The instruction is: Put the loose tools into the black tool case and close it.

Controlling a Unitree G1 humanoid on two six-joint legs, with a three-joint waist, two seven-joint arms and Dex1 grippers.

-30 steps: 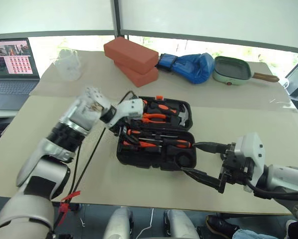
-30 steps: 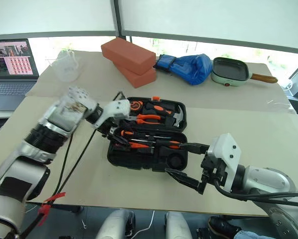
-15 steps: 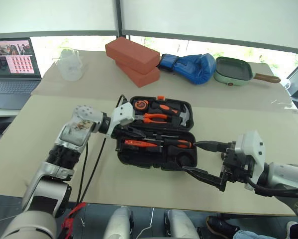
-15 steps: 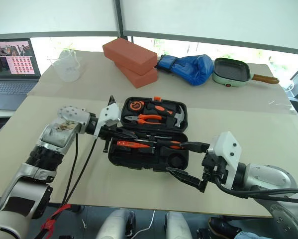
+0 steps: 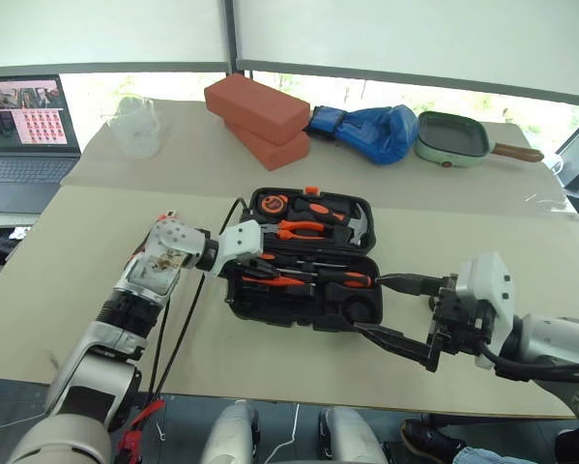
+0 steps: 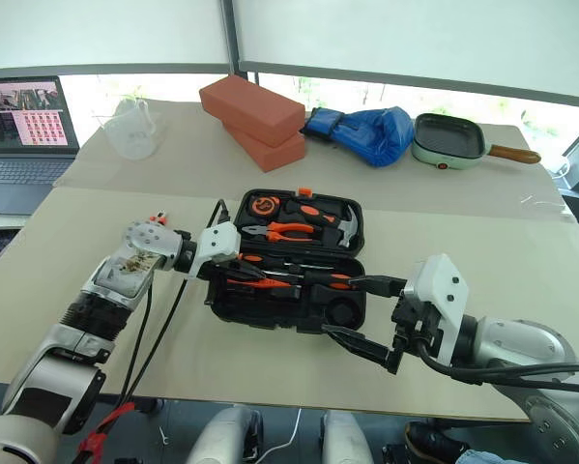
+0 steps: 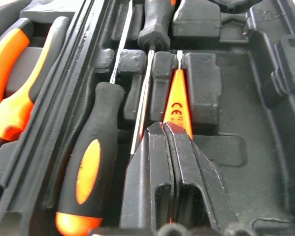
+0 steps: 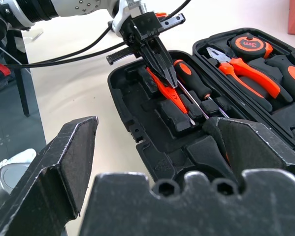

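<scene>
While my left gripper (image 8: 159,69) sits clenched on the rear of the orange voltage tester (image 7: 177,101), the tester lies low in the near half of the open black tool case (image 5: 270,307), its tip against a moulded block. Just beside it I see a thin metal shaft and a black-and-orange screwdriver (image 7: 85,172) in the neighbouring slot, close enough to crowd the fingers (image 7: 157,187). A second screwdriver (image 5: 342,278) lies across the same half, toward my right. The round recess at the case's right end holds something dark; I cannot tell what.

The far half carries the pliers (image 6: 279,230), the tape measure (image 8: 246,43) and the hammer (image 6: 345,224).

My right gripper (image 5: 390,311) hangs with its fingers spread wide and nothing between them, near the case's right front corner and apart from it.

Behind the case, on the table (image 5: 76,261), stand two red bricks (image 5: 255,108), a blue boxing glove (image 5: 371,130), a green pan (image 5: 453,137) and a clear jug (image 5: 134,126). A laptop (image 5: 23,135) sits off the table's far left. The left arm's black cables (image 6: 154,329) trail over the table edge.
</scene>
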